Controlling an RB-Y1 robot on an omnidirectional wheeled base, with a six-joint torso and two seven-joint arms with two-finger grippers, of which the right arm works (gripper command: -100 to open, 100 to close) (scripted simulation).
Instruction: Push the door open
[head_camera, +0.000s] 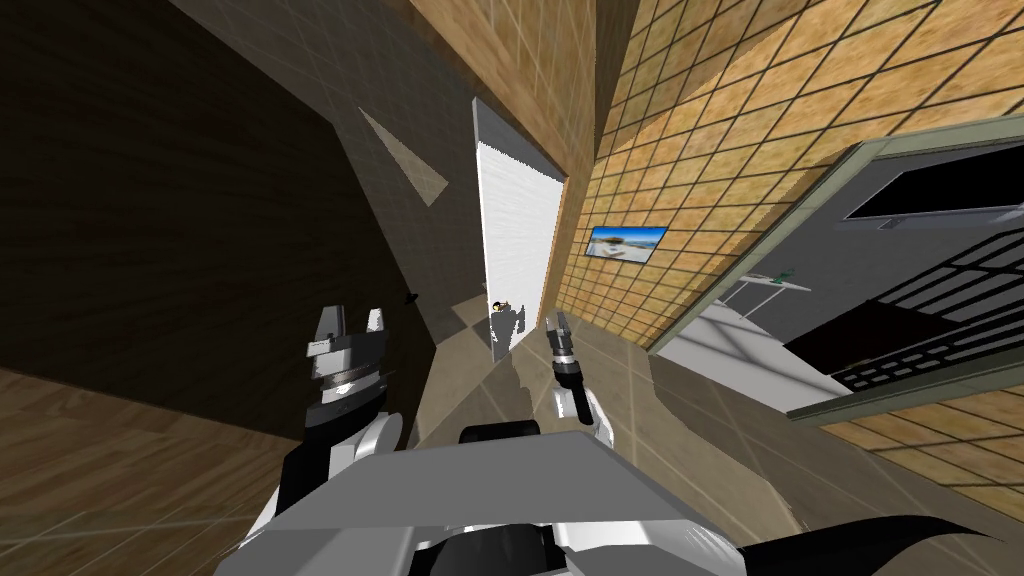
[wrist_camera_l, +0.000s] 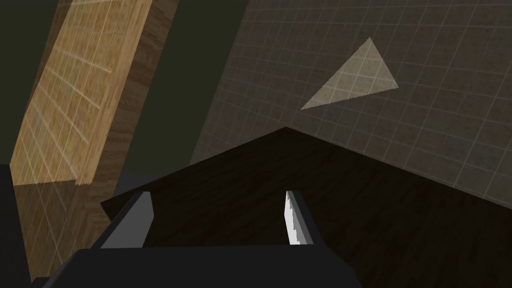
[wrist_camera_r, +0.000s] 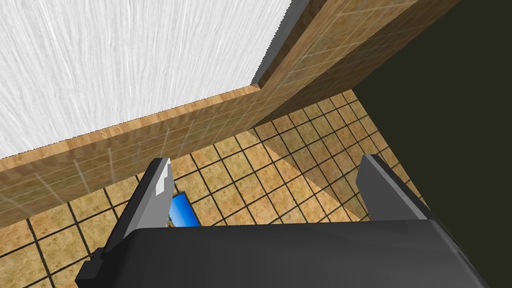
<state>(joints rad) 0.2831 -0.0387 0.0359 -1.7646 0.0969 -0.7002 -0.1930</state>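
A white door (head_camera: 515, 240) stands ahead in a narrow passage, with a small yellow and black handle (head_camera: 499, 306) low on its near edge. In the right wrist view the door (wrist_camera_r: 125, 60) is a white grained panel beside a tan frame edge (wrist_camera_r: 150, 130). My right gripper (head_camera: 556, 326) is held up just right of the door's lower edge, apart from it, and is open (wrist_camera_r: 265, 190) with nothing between its fingers. My left gripper (head_camera: 348, 325) is open (wrist_camera_l: 217, 217) near a dark brown wall (wrist_camera_l: 300, 190).
A dark wall (head_camera: 150, 250) closes in on the left. A tan tiled wall (head_camera: 720, 150) with a small blue picture (head_camera: 627, 243) runs along the right. Further right, a grey-framed opening (head_camera: 850, 300) shows a white surface and black grating.
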